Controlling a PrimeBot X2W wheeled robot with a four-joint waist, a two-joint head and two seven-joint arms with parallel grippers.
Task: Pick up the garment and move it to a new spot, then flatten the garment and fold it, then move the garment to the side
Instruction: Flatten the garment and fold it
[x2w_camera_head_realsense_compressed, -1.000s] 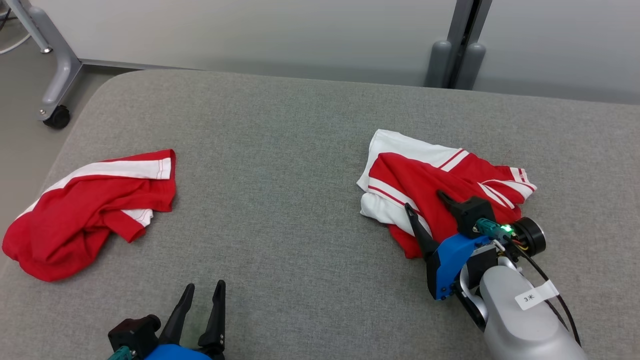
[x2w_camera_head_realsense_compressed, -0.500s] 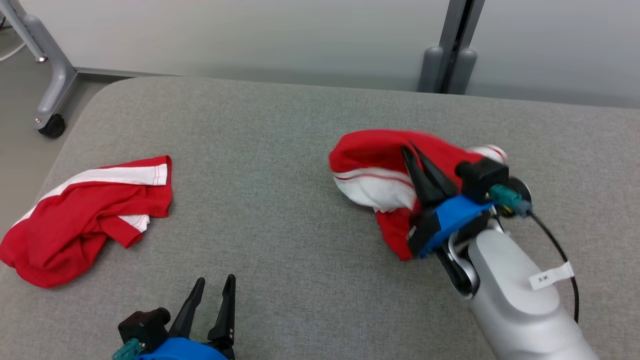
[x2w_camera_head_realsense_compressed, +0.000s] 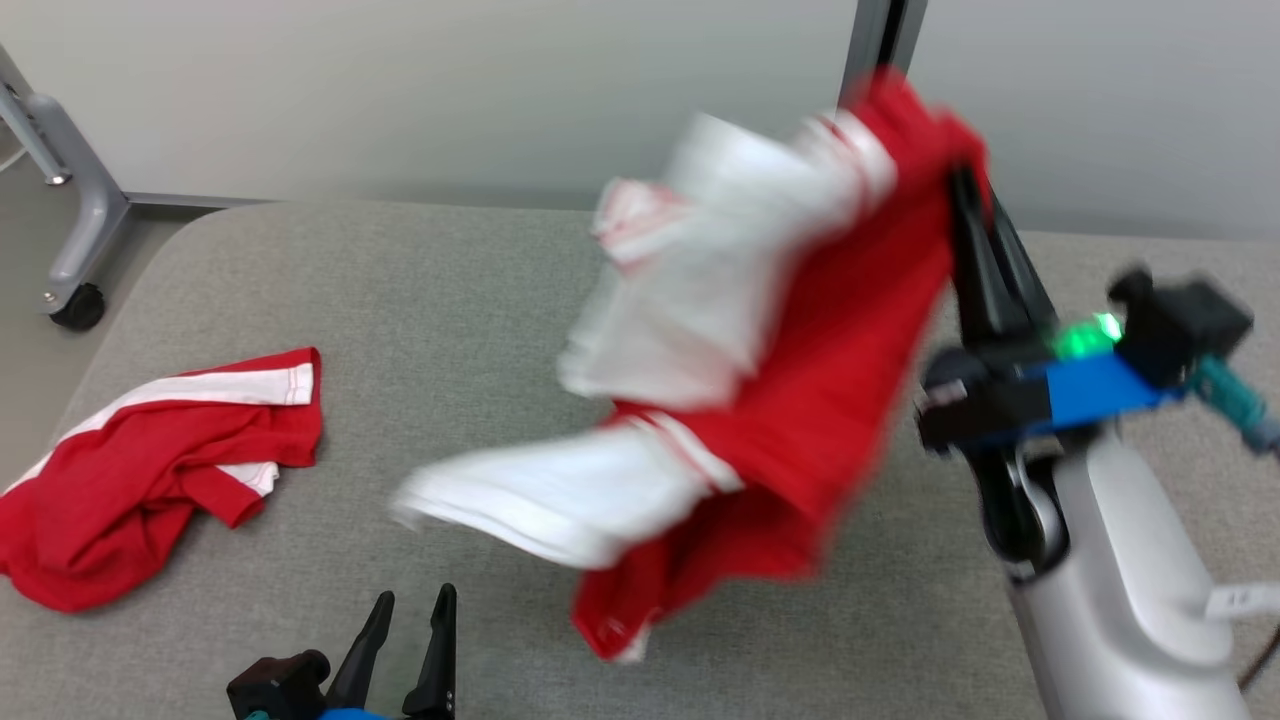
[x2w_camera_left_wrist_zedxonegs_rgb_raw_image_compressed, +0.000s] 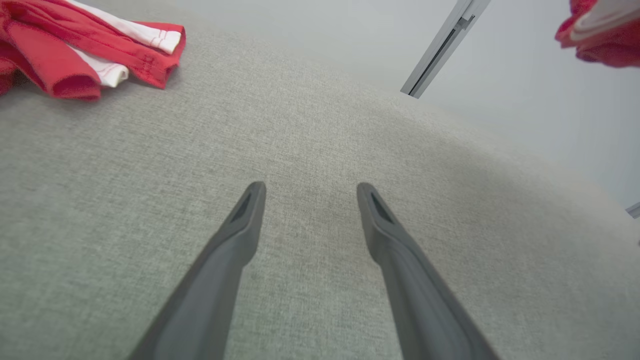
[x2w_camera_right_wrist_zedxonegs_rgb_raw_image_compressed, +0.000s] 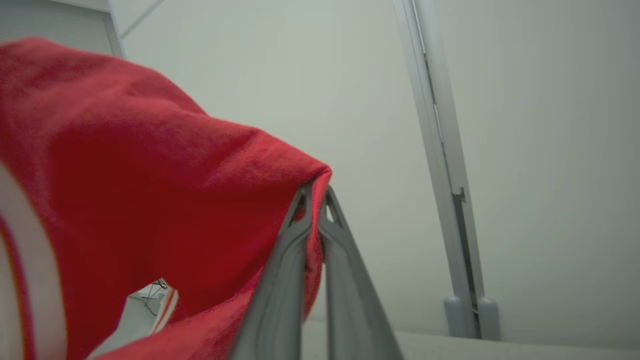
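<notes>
The garment (x2w_camera_head_realsense_compressed: 830, 380) is pretty smeared in the head view, so the folds are hard to read. It's red with white panels, hanging in the air over the right half of the bench (x2w_camera_head_realsense_compressed: 400, 300). I can't tell if its lowest red corner touches the cloth top or clears it.

The right claw (x2w_camera_head_realsense_compressed: 965, 200) points up and away, and its tips are lost in the red fabric there. The right wrist view sorts that out: the right claw (x2w_camera_right_wrist_zedxonegs_rgb_raw_image_compressed: 315, 192) is pinched nearly closed on a red fold of the garment (x2w_camera_right_wrist_zedxonegs_rgb_raw_image_compressed: 150, 175), which drapes off to the left, with a grey post (x2w_camera_right_wrist_zedxonegs_rgb_raw_image_compressed: 440, 150) behind it on the wall.

The left claw (x2w_camera_head_realsense_compressed: 415, 597) sits at the near edge, its body cut off by the frame. Its own camera has the left claw (x2w_camera_left_wrist_zedxonegs_rgb_raw_image_compressed: 311, 187) spread apart, holding nothing and low over the bare bench (x2w_camera_left_wrist_zedxonegs_rgb_raw_image_compressed: 300, 125). A scrap of the lifted garment (x2w_camera_left_wrist_zedxonegs_rgb_raw_image_compressed: 600, 35) pokes in at the top right (easy to miss).

A second red-and-white garment (x2w_camera_head_realsense_compressed: 130, 480) lies crumpled by the bench's left edge, clipped by the frame. There's open grey between it and the hanging one. A frame leg on a caster (x2w_camera_head_realsense_compressed: 78, 308) stands past the far left corner.
</notes>
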